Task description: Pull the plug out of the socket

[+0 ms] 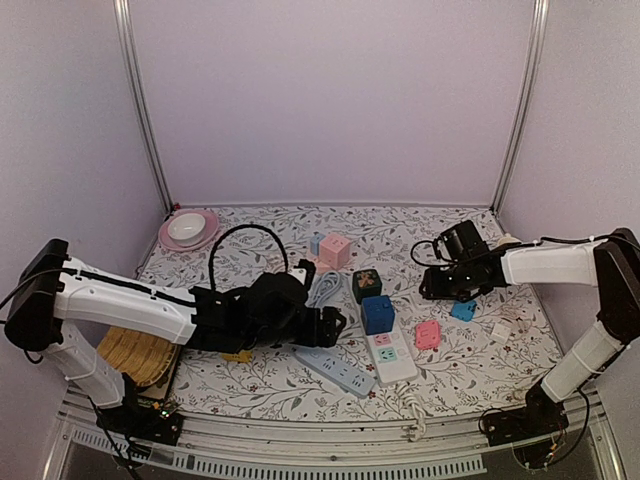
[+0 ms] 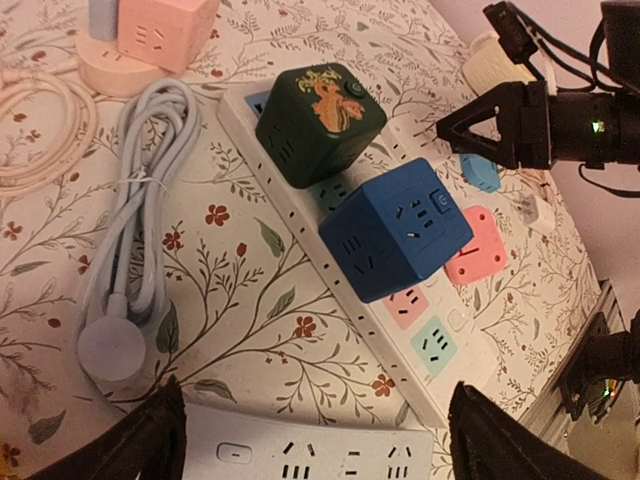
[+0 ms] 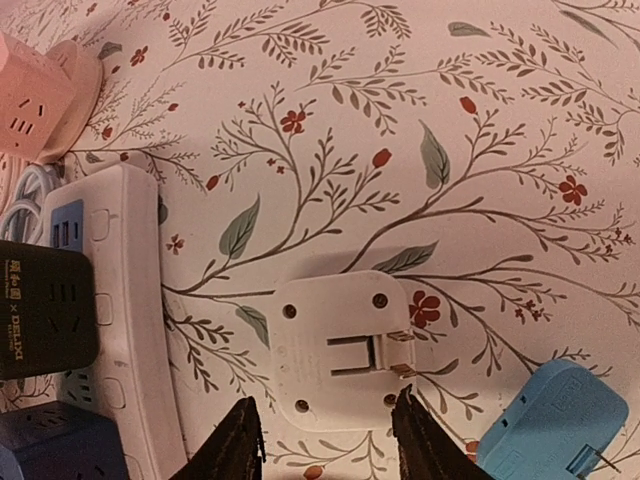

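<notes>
Two white-and-black robot arms reach over a floral-print tablecloth. We see the right arm stretched low from its base toward the middle of the table, forearm nearly level, wrist tipped down at the cloth. Its right gripper stands with jaws parted and nothing clamped. Just beyond its fingertips lies the white square plug adapter, flat on the cloth with its metal prongs facing up, out of any socket. Whether a fingertip brushes its near edge we cannot tell. Left of those fingers in the wrist view runs the long white power strip, apart from the plug; to their right lies a light blue plug.

The left arm crosses from its base to the centre, forearm low. Its left gripper is spread wide and empty, hanging over a second white power strip beneath its fingertips. Ahead of it a blue cube socket and a dark green cube socket sit plugged into the long strip. A coiled pale grey cable lies to its left.

We see small gold-brown markings on the dark cube's side in the right wrist view, too small to make out. Its top carries a gold-orange emblem.
</notes>
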You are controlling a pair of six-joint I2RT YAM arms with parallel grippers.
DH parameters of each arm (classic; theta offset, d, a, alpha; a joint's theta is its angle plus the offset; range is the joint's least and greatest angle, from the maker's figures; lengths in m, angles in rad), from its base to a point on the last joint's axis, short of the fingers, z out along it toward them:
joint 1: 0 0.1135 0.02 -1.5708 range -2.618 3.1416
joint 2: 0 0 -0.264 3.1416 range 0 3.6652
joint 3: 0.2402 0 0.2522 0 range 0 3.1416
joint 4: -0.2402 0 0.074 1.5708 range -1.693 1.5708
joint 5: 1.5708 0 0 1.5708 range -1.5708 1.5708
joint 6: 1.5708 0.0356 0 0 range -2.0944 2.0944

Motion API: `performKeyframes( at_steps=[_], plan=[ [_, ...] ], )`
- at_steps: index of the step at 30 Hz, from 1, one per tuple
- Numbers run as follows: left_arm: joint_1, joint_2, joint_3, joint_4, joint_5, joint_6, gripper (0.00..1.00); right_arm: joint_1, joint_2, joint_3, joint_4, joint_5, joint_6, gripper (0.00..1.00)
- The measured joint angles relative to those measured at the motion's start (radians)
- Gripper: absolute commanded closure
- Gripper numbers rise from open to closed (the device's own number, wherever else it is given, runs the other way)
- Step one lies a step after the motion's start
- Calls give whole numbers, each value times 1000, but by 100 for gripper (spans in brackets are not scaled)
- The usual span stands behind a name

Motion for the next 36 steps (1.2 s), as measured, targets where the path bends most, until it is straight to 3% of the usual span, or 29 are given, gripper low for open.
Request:
performKeyframes(
  at_steps=[5,13,17,27,36],
  plan=[
    [0,0,-6,-2,-9,-3,9,35,-25,0,-6,-20,12,46],
    [-2,-8,-41,-4,-15,-21,9,151,-132,0,-8,-5,62,22],
    [-2,-23,-53,-3,-21,-31,9,240,-150,5,-10,16,95,15],
    [-3,-76,-115,5,-51,-72,9,388,-72,92,-39,102,150,9],
    [-3,-83,-136,14,-62,-90,9,458,89,191,-103,200,169,12]
  ],
)
